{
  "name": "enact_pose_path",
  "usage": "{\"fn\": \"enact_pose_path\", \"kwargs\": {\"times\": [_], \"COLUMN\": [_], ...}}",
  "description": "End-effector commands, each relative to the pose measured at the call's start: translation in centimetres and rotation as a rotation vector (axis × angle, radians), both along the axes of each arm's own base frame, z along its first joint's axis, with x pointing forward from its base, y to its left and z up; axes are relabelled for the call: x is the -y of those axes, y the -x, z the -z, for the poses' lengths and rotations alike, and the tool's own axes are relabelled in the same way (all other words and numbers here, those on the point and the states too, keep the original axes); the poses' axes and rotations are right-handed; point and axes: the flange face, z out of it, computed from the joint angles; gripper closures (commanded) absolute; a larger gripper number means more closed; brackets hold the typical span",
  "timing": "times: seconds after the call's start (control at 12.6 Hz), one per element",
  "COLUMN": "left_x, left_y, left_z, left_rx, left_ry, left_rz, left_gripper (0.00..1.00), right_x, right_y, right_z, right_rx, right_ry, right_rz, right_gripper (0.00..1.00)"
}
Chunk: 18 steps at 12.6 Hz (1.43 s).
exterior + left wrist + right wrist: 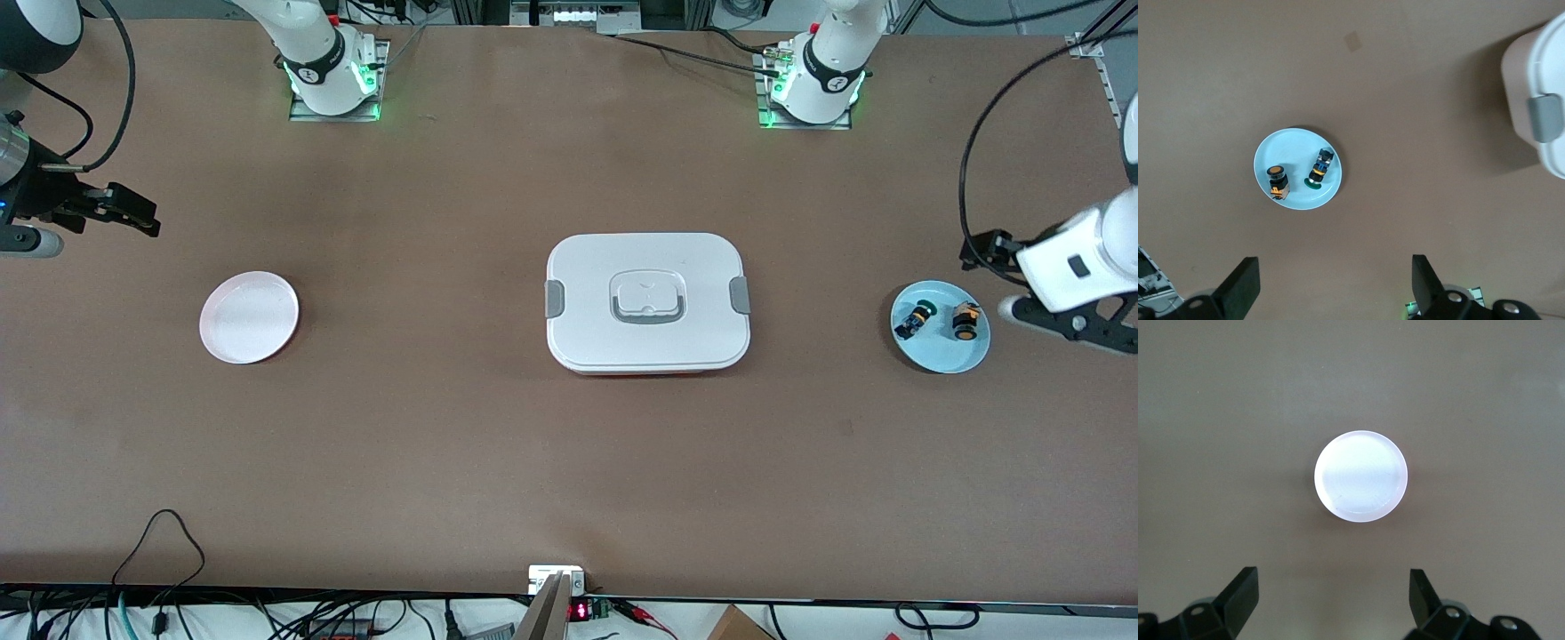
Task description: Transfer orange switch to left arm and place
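Note:
The orange switch (pixel 965 321) lies on a light blue plate (pixel 942 351) at the left arm's end of the table. It also shows in the left wrist view (pixel 1277 181). The white lidded box (pixel 647 302) stands mid-table between the two plates. My left gripper (pixel 994 280) is open and empty, up in the air beside the blue plate; in the left wrist view (pixel 1335 267) its fingers stand wide apart. My right gripper (pixel 107 222) is open and empty, up over the table at the right arm's end, near a pale pink plate (pixel 249 316); its wrist view (pixel 1333 577) shows the same.
A black-and-blue part with a green cap (pixel 914 319) lies on the blue plate beside the switch, toward the box; it also shows in the left wrist view (pixel 1318 169). The pink plate (pixel 1361 476) holds nothing. One box corner with a grey clip (pixel 1545 118) shows in the left wrist view.

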Motion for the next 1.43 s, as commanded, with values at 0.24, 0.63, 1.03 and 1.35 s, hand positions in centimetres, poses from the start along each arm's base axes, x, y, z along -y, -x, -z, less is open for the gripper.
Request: {"fn": "enact_pose_path", "kwargs": {"times": [0.24,0.63,1.03,1.35], "left_x": [3.1,-1.5,-1.1,-1.1], "left_y": [5.6,6.8,5.5,4.9], "left_z": [-4.8,-2.3,0.3,-0.3], "left_rx": [0.056,0.061,0.126,0.177], "left_ry": [0.059,0.126,0.099,0.059], "left_rz": [-0.067,-0.262,-0.303,-0.279], "left_gripper": [0.0,0.0,0.0,0.0], "right_x": [0.0,0.1,0.2,0.2], "right_y": [0.7,0.7,0.6,0.6], "right_z": [-0.6,-0.6,-1.2,-1.4], "right_rx": [-0.01,-0.009,0.001,0.005], "right_ry": [0.0,-0.001,0.0,0.002], "right_rz": [0.015,0.009,-0.003,0.015], "right_gripper": [0.0,0.0,0.0,0.0]}}
